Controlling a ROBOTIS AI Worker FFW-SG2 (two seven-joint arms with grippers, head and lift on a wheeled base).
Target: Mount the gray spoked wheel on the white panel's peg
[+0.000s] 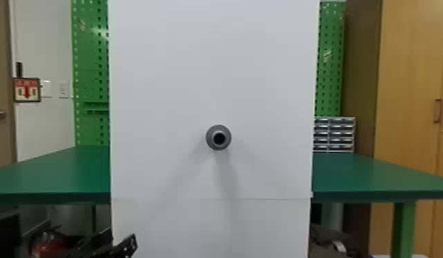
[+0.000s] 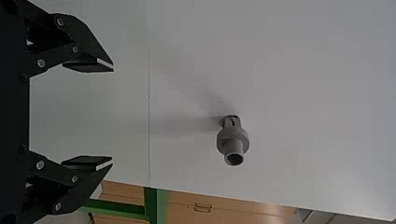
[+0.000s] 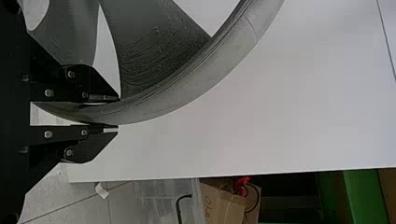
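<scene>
White rectangular panel point(image 1: 210, 68): stands upright before us, with a thin horizontal seam point(image 1: 162, 198) across its lower part.
Gray cylindrical peg with round collar and hollow end point(image 2: 233, 140): projects from the panel above the seam, about midway between the left and right edges. We find nothing mounted on it.
Gray spoked wheel point(image 3: 182, 95): is in the right gripper point(image 3: 118, 112), in front of the panel, below the seam and toward the right edge. It is well apart from the peg.
Right jaws: narrow, closing on the wheel's rim, one flat black finger on the inner side and one on the outer.
Left gripper point(image 2: 113, 115): sits low before the panel, near its left edge. Its jaws stand wide, with nothing between them.
Wheel transfer: we judge the grasp only just closing; the carry to the peg and the mounting are not yet begun.
Next wheel move: we should raise the wheel above the seam and bring it inward, keeping its face parallel to the panel, until the center bore faces the hollow end. Only then should we push it straight on.
Rim grip caution: with the hold at the rim, the wheel may tilt and catch on the peg's end. The left gripper could steady the opposite side.
</scene>
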